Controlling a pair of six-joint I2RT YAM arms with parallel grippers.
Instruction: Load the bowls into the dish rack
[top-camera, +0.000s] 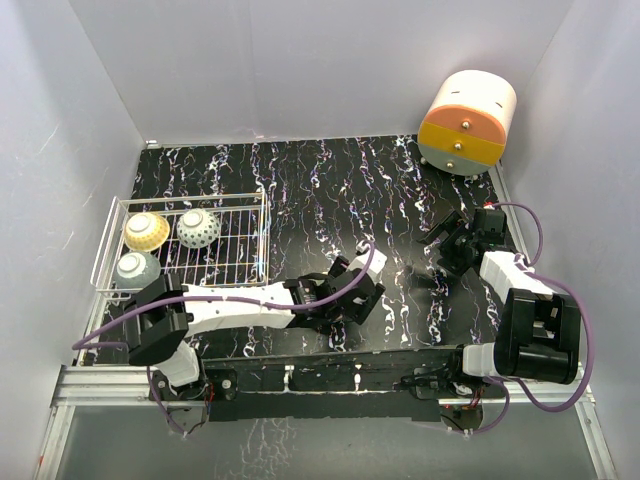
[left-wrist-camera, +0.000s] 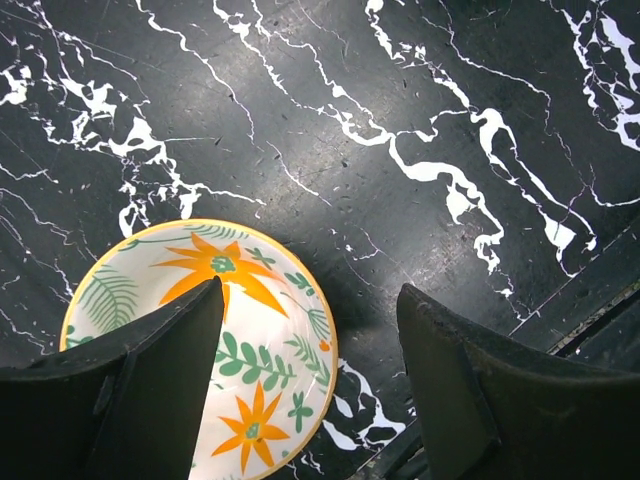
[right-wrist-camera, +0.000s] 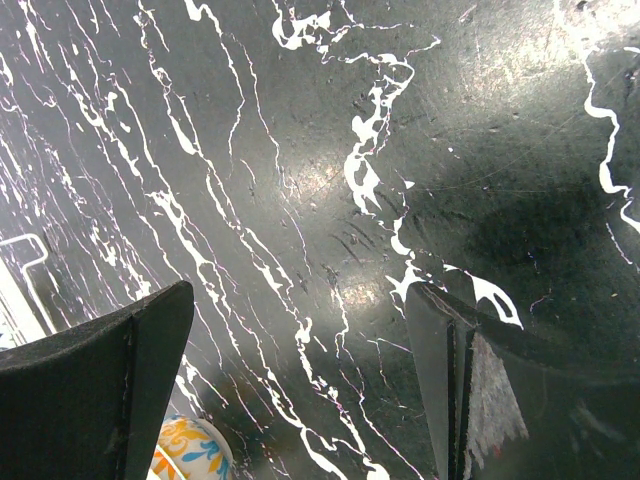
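Bowls: three of four sit in the dish rack (top-camera: 228, 262) at the left of the desk (top-camera: 330, 190): cream-yellow bowl (top-camera: 146, 231), blue-white bowl (top-camera: 198, 228), grey bowl (top-camera: 137, 270). Flower bowl (left-wrist-camera: 200, 350) is the one left out, on the desk near the front edge, under the left pincer (left-wrist-camera: 310, 295). Left pincer: jaws apart, gripping nothing. One finger is over the bowl and the other is outside its rim, so a pinch on the bowl wall looks intended. Right pincer (right-wrist-camera: 300, 290): jaws wide, empty, over bare desk, with the flower bowl just at the edge of its view. Risks, as judged: (1) the glazed wall is slick, so a shallow or off-centre pinch could let the bowl rotate or drop in the lift; (2) a finger landing on the rim could skid the bowl toward the desk edge; (3) at the rack, the raised wire side could catch the bowl, or the bowl could knock the blue-white bowl beside the free space.
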